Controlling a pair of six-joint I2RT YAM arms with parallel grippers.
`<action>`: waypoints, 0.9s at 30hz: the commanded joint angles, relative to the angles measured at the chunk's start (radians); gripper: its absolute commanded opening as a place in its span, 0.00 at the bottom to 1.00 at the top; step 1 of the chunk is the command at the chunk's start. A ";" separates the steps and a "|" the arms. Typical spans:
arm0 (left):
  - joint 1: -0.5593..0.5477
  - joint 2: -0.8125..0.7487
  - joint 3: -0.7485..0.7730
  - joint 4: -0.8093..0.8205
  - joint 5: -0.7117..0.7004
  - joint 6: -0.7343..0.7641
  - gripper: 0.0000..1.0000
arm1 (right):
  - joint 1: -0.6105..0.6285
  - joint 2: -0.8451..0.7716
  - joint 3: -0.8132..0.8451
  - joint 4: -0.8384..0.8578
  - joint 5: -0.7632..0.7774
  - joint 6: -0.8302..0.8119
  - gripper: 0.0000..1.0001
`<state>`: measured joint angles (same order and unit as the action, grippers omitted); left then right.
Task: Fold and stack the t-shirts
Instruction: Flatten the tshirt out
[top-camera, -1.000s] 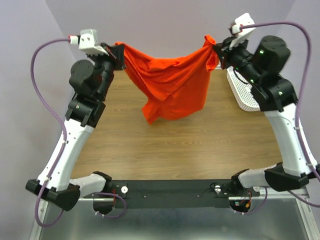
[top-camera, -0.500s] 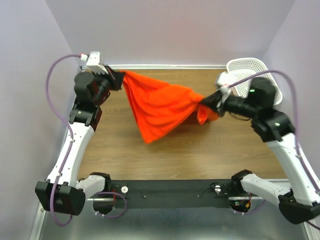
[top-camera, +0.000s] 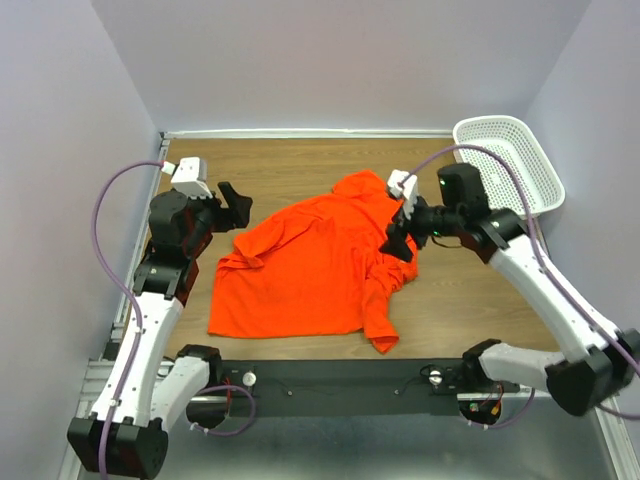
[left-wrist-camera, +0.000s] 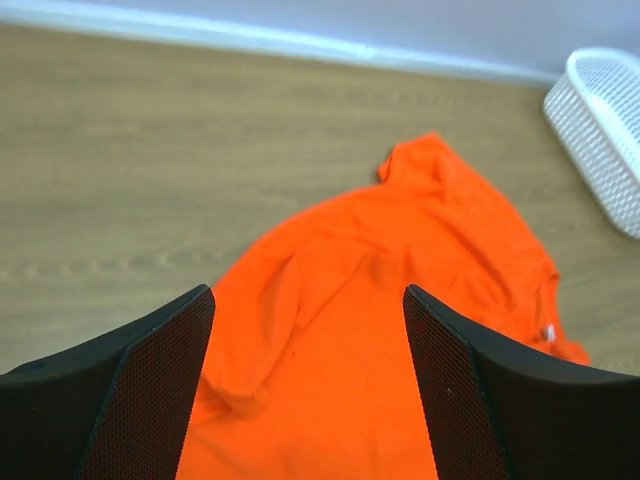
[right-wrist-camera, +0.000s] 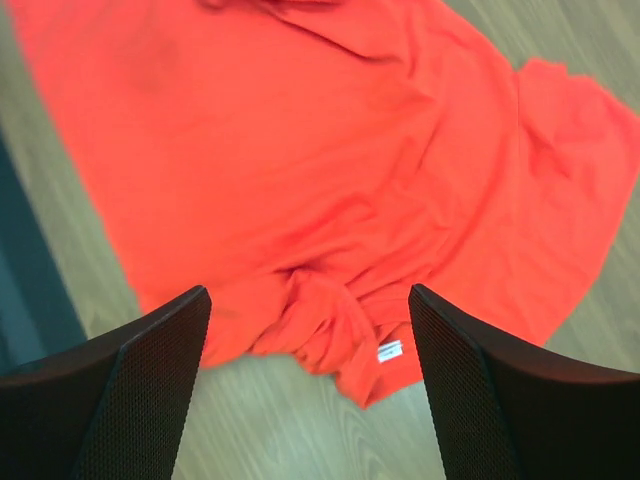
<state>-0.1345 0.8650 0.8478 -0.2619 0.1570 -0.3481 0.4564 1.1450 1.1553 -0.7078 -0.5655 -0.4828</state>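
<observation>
At the left edge of the table: left gripper, raised on a bent arm and pointing right toward the cloth, jaws spread wide with nothing between them. Through the left wrist camera, black fingers well apart and bare, framing the cloth below. On the right: right gripper, carried on an arm reaching inward from the right side and tilted down over the garment's right part. Jaws likewise wide, gripping nothing. Hangs above the cloth rather than on it. In the middle of the wooden table, free of both grippers: one bright orange-red t-shirt. Lies mostly flat across its broad near-left part, with soft creases. Bunches into thicker folds along the right side, beneath the right gripper. Shows a small white label at the crumpled edge. At the far right corner, apart from the t-shirt: a white perforated basket.
</observation>
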 joint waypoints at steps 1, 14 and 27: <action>0.006 0.049 0.022 0.058 0.015 0.020 0.84 | -0.033 0.189 0.036 0.156 0.165 0.220 0.87; 0.003 0.341 -0.050 0.155 0.075 0.037 0.78 | -0.370 0.621 0.179 0.220 0.070 0.345 0.69; -0.011 0.496 0.014 0.006 -0.306 0.075 0.76 | -0.378 0.811 0.233 0.226 0.139 0.335 0.69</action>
<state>-0.1410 1.3323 0.8391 -0.2272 -0.0490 -0.2867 0.0784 1.9335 1.3529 -0.4904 -0.4438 -0.1562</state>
